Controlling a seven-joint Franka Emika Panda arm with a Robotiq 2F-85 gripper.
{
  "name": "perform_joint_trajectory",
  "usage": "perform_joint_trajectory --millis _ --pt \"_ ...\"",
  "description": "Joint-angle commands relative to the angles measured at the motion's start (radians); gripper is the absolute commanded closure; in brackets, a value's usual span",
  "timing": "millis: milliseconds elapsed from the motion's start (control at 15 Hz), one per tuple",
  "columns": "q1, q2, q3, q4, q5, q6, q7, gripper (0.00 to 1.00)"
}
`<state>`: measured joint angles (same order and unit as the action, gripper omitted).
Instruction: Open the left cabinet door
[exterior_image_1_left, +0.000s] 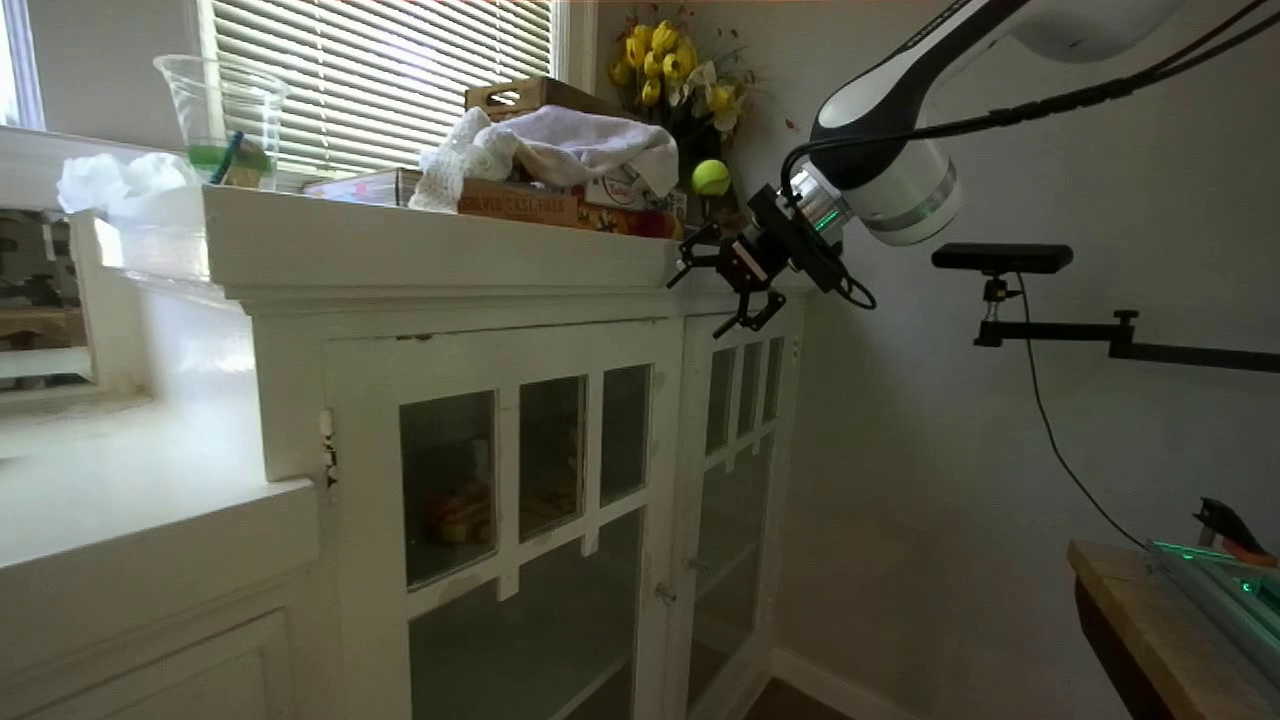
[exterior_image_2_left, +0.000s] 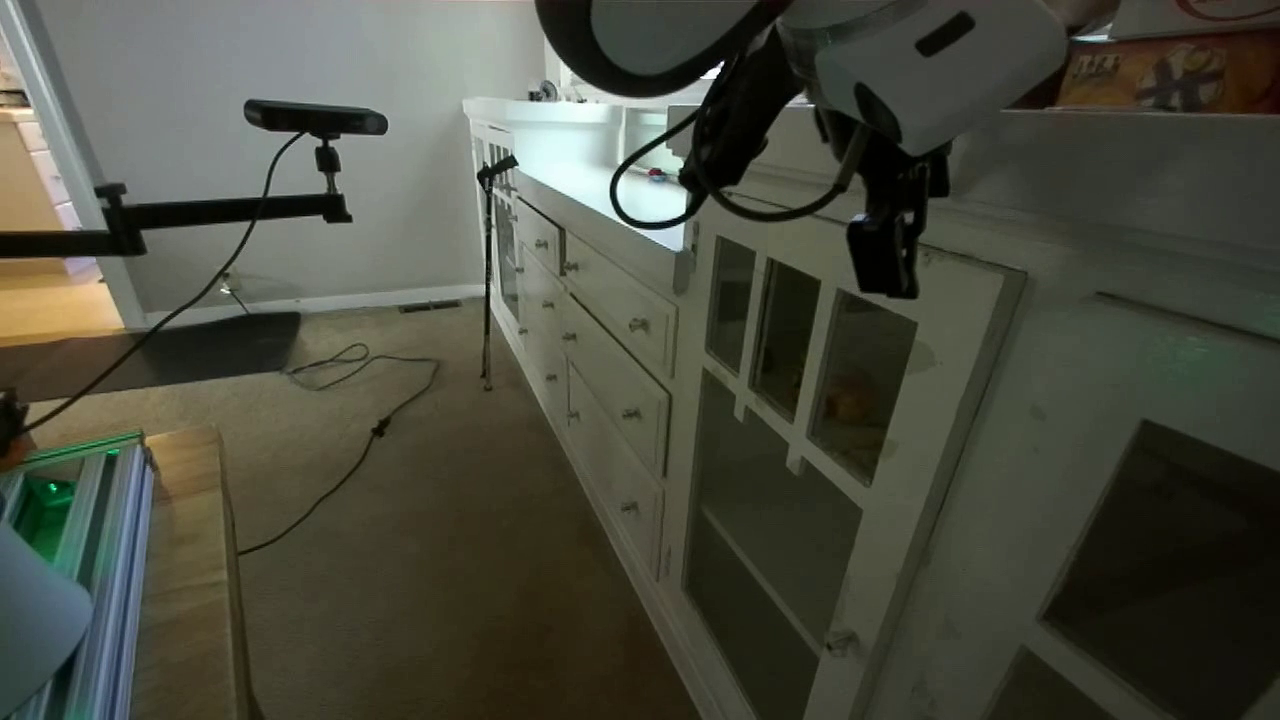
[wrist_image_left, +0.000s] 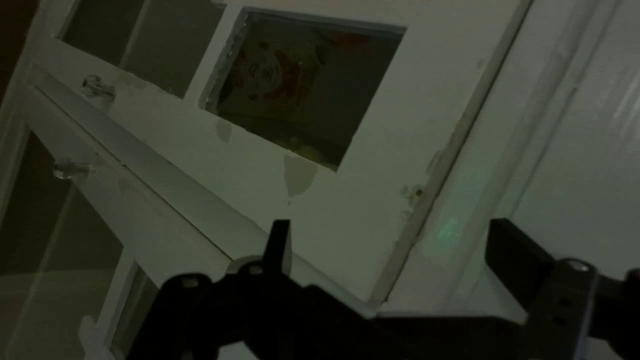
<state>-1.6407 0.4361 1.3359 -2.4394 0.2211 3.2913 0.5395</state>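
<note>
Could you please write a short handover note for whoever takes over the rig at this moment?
Gripper: open, holding nothing, near the top of the left cabinet door, by the side where it meets the right door. I cannot tell whether it touches anything.
Door: not swung wide; shut or slightly ajar, I cannot tell which. Its knob sits well below the fingertips, beside the meeting edge.
Done: no grip on the door, no clear opening.
Left: probably catch the free edge or the knob, then swing the door open.
</note>
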Motion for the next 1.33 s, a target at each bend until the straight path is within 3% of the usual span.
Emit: perform_joint_trajectory --millis 0,333,1267 --pt "0.054 -0.026 -0.051 -0.004 0.049 0.081 -0.033 0.0" --pt "0.14 -0.011 -0.158 -0.001 0.025 0.151 -0.034 0.0" --pt "0.354 0.051 -0.366 0.106 -0.006 0.121 -0.033 0.0"
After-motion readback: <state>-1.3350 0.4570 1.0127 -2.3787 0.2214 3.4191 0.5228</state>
